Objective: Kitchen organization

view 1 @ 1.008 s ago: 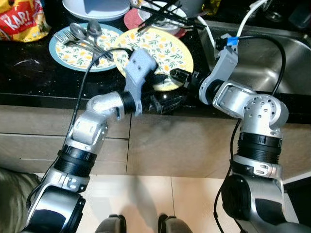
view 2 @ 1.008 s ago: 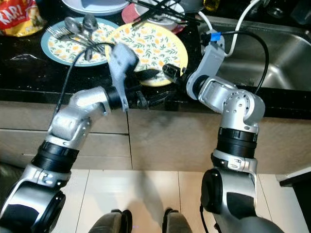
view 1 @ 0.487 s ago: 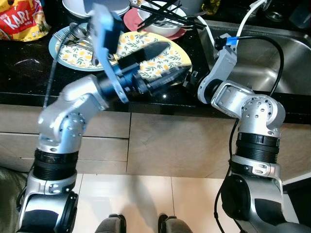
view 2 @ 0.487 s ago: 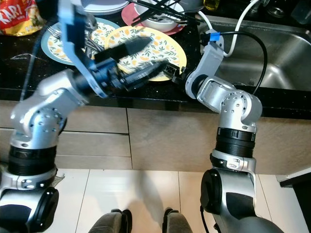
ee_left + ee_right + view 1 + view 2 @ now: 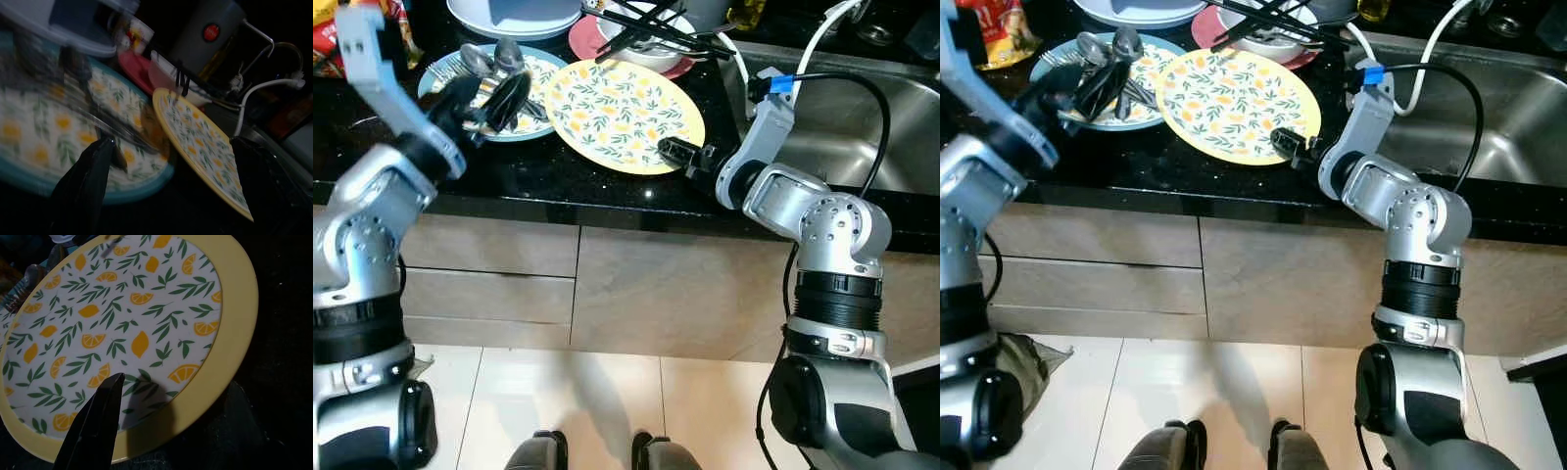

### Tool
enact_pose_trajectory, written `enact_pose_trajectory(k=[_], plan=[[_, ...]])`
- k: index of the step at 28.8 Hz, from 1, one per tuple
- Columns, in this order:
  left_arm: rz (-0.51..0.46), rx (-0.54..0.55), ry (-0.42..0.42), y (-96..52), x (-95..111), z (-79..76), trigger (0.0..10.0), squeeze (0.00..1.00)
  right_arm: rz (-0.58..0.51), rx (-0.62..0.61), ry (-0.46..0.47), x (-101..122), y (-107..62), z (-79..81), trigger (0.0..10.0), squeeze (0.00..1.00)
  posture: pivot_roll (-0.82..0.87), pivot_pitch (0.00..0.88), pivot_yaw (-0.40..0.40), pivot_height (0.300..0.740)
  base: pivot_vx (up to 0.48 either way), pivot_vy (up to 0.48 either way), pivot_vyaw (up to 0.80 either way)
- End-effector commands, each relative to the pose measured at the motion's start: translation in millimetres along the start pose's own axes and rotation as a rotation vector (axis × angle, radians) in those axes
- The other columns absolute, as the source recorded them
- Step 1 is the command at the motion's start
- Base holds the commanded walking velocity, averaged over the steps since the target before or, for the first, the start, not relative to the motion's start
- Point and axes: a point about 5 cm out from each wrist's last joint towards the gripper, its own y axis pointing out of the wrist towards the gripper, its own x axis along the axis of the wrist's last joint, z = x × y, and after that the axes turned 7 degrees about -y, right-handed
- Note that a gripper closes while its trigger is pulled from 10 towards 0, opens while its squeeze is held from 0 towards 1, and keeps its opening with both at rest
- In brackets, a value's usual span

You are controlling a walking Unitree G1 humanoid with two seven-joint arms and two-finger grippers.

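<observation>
The yellow plate [image 5: 625, 114] lies tilted on the dark surface [image 5: 509, 171], overlapping the teal plate [image 5: 533, 122] of cutlery [image 5: 1102, 49]. Left gripper [image 5: 494, 96] hovers there, jaws apart — right gripper [image 5: 677, 152] at the yellow rim, jaws apart.

Steel sink [image 5: 862, 137], tiled floor [image 5: 607, 401], wooden drawers [image 5: 509, 284]

Both arms are built of rounded brushed-silver housings joined by ribbed black collars. The right arm [image 5: 803, 206] shows small dark screw holes on its round shoulder joint, and a black cable loops over it toward the sink [image 5: 862, 127], beside a blue tag. The left arm [image 5: 372, 206] carries a pale grey bracket. Black fingers [image 5: 95, 423] look smooth, perhaps matte.
</observation>
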Motion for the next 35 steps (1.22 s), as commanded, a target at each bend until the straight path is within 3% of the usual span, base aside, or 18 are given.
enact_pose_trajectory(k=[1,3,8,13,18,27,28,29,35], plan=[[0.001,-0.015,-0.052,-2.7,-4,-5.5,10.0,0.0,0.084,-0.03,0.027,-17,3.7,-8.7,10.0,0.0,0.05,0.21,-0.089,0.74,0.0,0.0,0.0],[-0.009,-0.035,-0.136,-3.7,-11,-10.8,10.0,0.0,0.083,-0.024,0.029,-17,4.8,-8.6,10.0,0.0,0.06,0.208,-0.093,0.74,0.0,0.0,0.0],[-0.005,-0.075,-0.192,-2.5,-18,-19.3,10.0,0.0,0.072,0.017,0.066,-15,6.7,-4.9,10.0,0.0,0.06,0.201,-0.096,0.74,0.0,0.0,0.0],[0.001,-0.084,-0.212,-1.0,-21,-22.8,10.0,0.0,0.063,0.062,0.108,-12,7.5,-0.8,10.0,0.0,0.06,0.197,-0.097,0.74,0.0,0.0,0.0],[0.017,-0.084,-0.237,1.8,-27,-27.6,10.0,0.0,0.06,0.188,0.191,-8,7.4,12.8,10.0,0.0,0.05,0.19,-0.1,0.74,0.0,0.0,0.0],[0.028,-0.078,-0.252,1.9,-31,-31.5,10.0,0.0,0.111,0.253,0.201,-15,7.7,19.0,9.8,0.0,0.06,0.194,-0.099,0.74,0.0,0.0,0.0],[0.032,-0.076,-0.249,1.7,-32,-31.7,10.0,0.0,0.112,0.246,0.195,-15,7.0,16.8,4.4,0.0,0.06,0.195,-0.099,0.74,0.0,0.0,0.0],[0.034,-0.075,-0.248,1.8,-32,-31.9,10.0,0.0,0.108,0.238,0.195,-13,5.7,13.4,0.0,0.0,0.06,0.197,-0.098,0.74,0.0,0.0,0.0],[0.038,-0.073,-0.247,2.3,-33,-32.9,10.0,0.0,0.099,0.222,0.2,-10,2.2,6.7,0.0,0.0,0.06,0.198,-0.098,0.74,0.0,0.0,0.0]])
